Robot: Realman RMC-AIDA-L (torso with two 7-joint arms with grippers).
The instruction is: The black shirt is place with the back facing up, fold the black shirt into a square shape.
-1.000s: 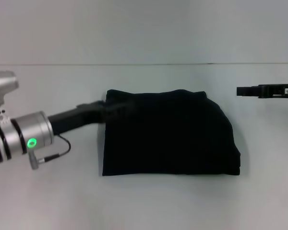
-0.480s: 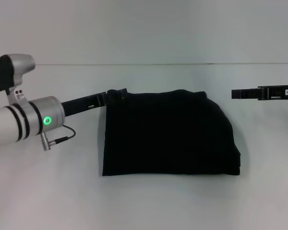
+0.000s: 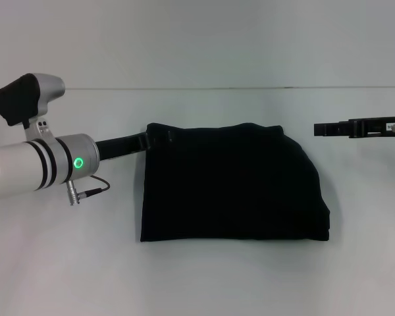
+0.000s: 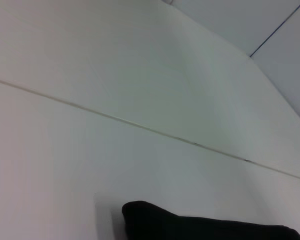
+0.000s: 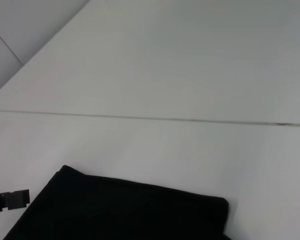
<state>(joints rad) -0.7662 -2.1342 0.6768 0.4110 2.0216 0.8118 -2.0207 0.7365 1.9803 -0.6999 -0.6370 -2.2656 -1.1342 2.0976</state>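
You're looking at the black shirt [image 3: 234, 183] lying folded on the white desk [image 3: 197, 276], roughly in the middle of the head view, as a squarish block: its near edge and left edge are running straight, while its far right corner is rounding off and the right side is bulging slightly. Your left claw [image 3: 159, 137] is reaching in low from the left and sitting right at the shirt's far left corner, touching the fabric there; a small fold of cloth is poking up at that corner (you can see that raised corner again in the left wrist view [image 4: 155, 220]). The left claw is not pinching the cloth, but how far it is open I cannot tell, since black is sitting against black. Your right claw [image 3: 319, 128] is hanging to the right of the shirt, well apart from it and level with its far edge, pointing toward it; its opening I cannot tell either. In the right wrist view the shirt's far edge [image 5: 140, 210] is lying flat on the desk
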